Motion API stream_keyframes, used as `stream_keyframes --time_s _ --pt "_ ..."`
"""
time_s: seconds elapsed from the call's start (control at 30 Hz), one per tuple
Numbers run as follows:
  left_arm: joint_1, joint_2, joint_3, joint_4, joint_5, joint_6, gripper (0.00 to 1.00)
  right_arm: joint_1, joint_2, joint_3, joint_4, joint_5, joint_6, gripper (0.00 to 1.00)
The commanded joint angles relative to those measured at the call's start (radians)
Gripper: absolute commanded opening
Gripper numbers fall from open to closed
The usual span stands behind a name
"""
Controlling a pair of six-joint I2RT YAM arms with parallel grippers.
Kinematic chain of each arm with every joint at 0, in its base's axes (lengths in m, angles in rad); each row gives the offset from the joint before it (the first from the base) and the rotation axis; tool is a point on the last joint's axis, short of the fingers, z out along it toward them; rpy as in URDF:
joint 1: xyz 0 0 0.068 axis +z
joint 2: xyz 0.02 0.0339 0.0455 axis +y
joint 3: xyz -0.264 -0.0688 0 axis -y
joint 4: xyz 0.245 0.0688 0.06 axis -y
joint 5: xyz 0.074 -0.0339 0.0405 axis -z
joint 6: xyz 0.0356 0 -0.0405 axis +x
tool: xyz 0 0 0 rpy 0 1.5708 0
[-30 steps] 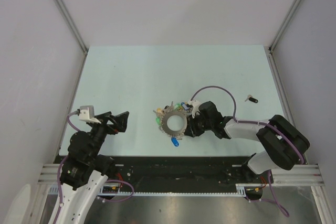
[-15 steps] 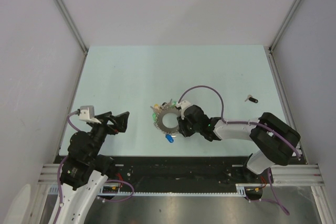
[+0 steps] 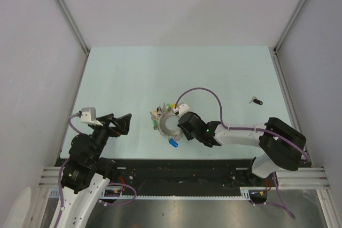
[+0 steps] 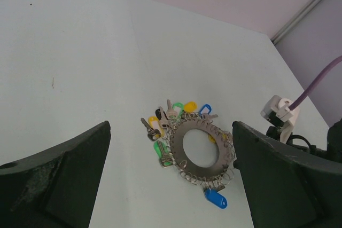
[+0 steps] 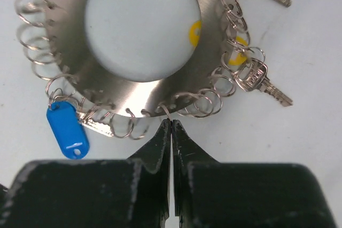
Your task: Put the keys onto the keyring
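Note:
The keyring is a flat grey metal ring rimmed with small wire loops, lying at the table's middle. It also shows in the left wrist view and the right wrist view. Coloured keys hang on its far-left side, and a blue-headed key on its near side. A black-headed key lies alone far to the right. My right gripper is shut on one wire loop at the ring's edge. My left gripper is open and empty, well left of the ring.
White walls with metal rails enclose the table on three sides. The right arm's purple cable arcs over the table behind the ring. A silver key lies at the ring's right side.
The right gripper has moved left, holding the keyring's edge, and the ring with its keys has slid left with it. The left arm has not moved.

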Motion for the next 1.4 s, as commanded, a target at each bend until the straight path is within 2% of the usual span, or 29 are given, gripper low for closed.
stream_keyframes --time_s 0.0,0.47,0.63,0.8,1.13,1.37 --pt "0.011 -0.011 -0.006 0.030 0.010 0.017 1.00 0.023 -0.116 0.023 -0.039 0.069 -0.074 0.00" --pt "0.011 -0.011 -0.006 0.030 0.013 0.018 1.00 0.053 -0.011 0.023 -0.064 0.049 -0.074 0.00" --pt "0.011 -0.011 -0.007 0.030 0.015 0.018 1.00 0.062 0.002 0.023 -0.064 0.017 -0.068 0.06" --pt "0.011 -0.012 -0.007 0.032 0.018 0.018 1.00 0.047 -0.010 0.031 -0.071 -0.064 -0.071 0.17" --pt "0.011 -0.011 -0.007 0.033 0.019 0.020 1.00 0.007 0.019 0.063 -0.073 -0.086 -0.083 0.17" --pt "0.011 -0.014 -0.007 0.033 0.022 0.020 1.00 -0.011 0.022 0.067 -0.076 -0.080 -0.084 0.12"
